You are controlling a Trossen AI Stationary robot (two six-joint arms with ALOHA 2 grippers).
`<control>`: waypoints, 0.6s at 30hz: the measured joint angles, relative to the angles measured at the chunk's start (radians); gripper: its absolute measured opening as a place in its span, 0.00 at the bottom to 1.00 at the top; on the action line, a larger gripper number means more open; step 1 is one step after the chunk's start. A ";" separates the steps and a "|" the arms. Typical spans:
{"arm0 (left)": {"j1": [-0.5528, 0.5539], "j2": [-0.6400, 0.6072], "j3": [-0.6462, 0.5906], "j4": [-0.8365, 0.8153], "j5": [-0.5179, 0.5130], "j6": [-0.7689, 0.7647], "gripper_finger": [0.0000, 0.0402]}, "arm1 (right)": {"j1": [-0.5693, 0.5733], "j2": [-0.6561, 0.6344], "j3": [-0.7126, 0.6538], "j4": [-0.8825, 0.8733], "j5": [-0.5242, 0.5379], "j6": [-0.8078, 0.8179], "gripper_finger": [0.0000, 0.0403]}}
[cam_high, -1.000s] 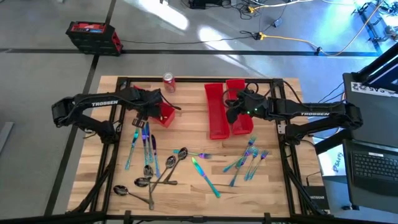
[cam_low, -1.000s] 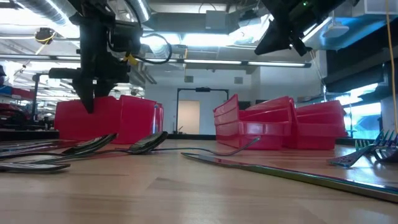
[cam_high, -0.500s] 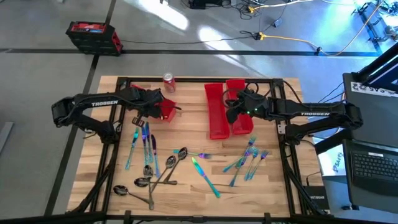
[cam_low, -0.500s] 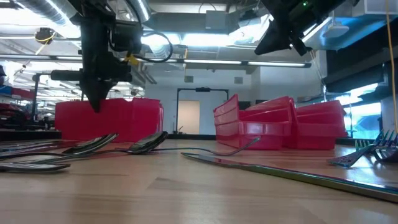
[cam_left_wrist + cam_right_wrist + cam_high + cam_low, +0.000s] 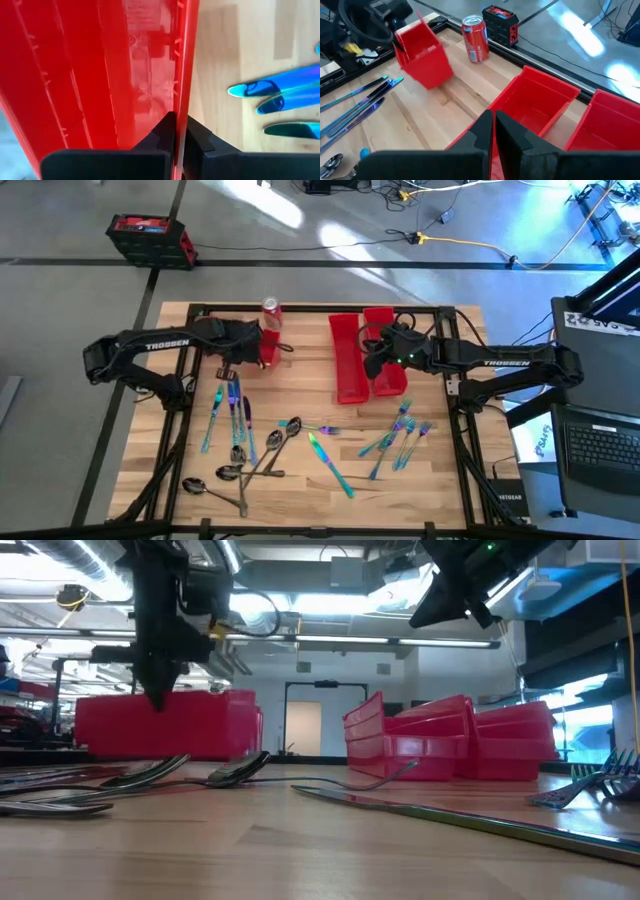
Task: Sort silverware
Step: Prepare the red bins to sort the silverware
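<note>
I could read "TROSSEN" in white letters on both arms in the high view; the writing on the red soda can [image 5: 475,32] was too small for me to read. My left tool [image 5: 178,131] was clenched on the wall of a red bin [image 5: 100,75], the thin red edge pinched between its two dark fingers [image 5: 162,135]. The left arm reached in from its side, bent at the elbow, with the wrist pointing down over the bin. My right tool [image 5: 493,125] was clenched on nothing and hung above two long red bins [image 5: 352,360], its arm stretched in from the other side. The silverware [image 5: 300,442] lay on the wooden surface [image 5: 300,500]: blue knives [image 5: 280,90] just beside the left tool, spoons [image 5: 240,470] and forks [image 5: 400,435] nearer the front edge.
</note>
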 joint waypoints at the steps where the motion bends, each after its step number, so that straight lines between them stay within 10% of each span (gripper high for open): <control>1: -0.004 0.000 0.018 -0.017 0.012 -0.009 0.00 | 0.000 0.000 0.000 0.000 0.000 -0.003 0.01; 18: -0.058 0.000 0.282 -0.022 0.272 -0.690 0.00 | 0.000 -0.050 0.069 -0.027 0.002 -0.064 0.01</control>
